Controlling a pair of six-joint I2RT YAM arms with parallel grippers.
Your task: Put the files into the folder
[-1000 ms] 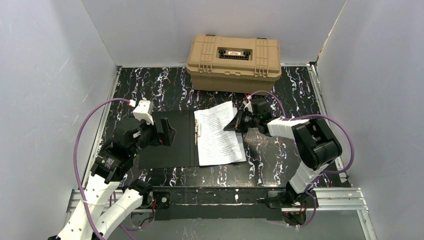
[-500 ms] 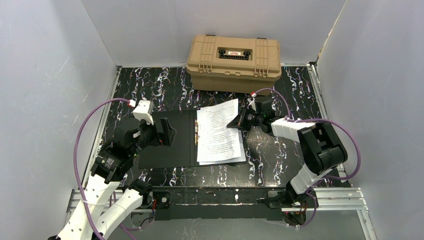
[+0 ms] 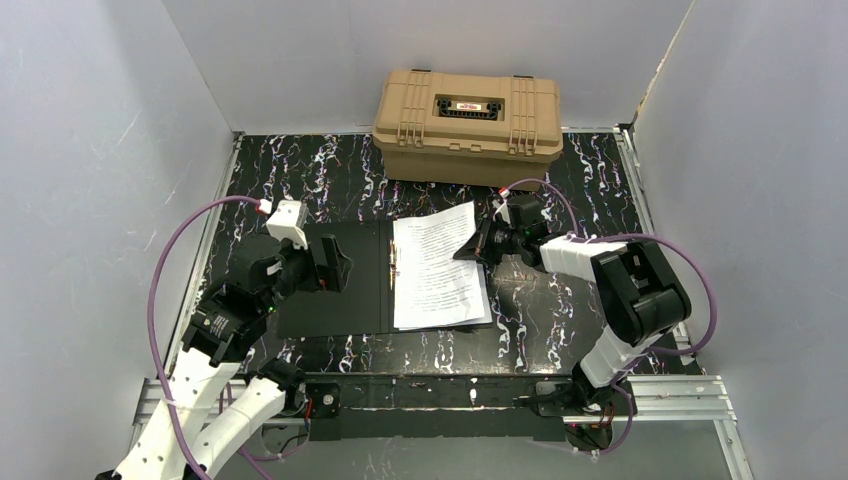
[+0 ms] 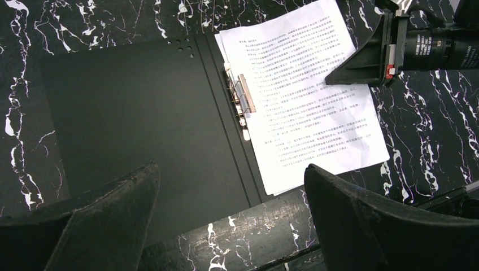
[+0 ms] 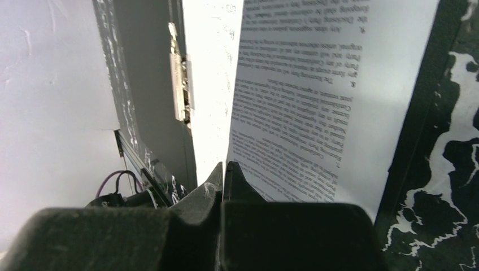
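We see the folder lying open and flat on the black marbled table, near its middle and a little to the left, with its black inside facing up. The files are a small stack of white printed sheets lying on the right half of the folder, their left edge just beside the metal clip at the spine. The sheets sit slightly askew, so their far right corner reaches past the folder's edge. The left half of the folder is bare. The left gripper hangs above that left half with its jaws spread wide, holding nothing. From the left wrist we look between its two dark fingers down onto the folder, the clip and the files. The right gripper reaches in from the right with its jaws pressed together and its tip at the right edge of the sheets, toward their far end. In the left wrist view the right gripper has its tip lying over the paper. From the right wrist, the closed tip sits against the files, and we cannot tell whether a sheet is caught between the fingers. A tan hard case stands shut at the far edge of the table, well apart from the folder.
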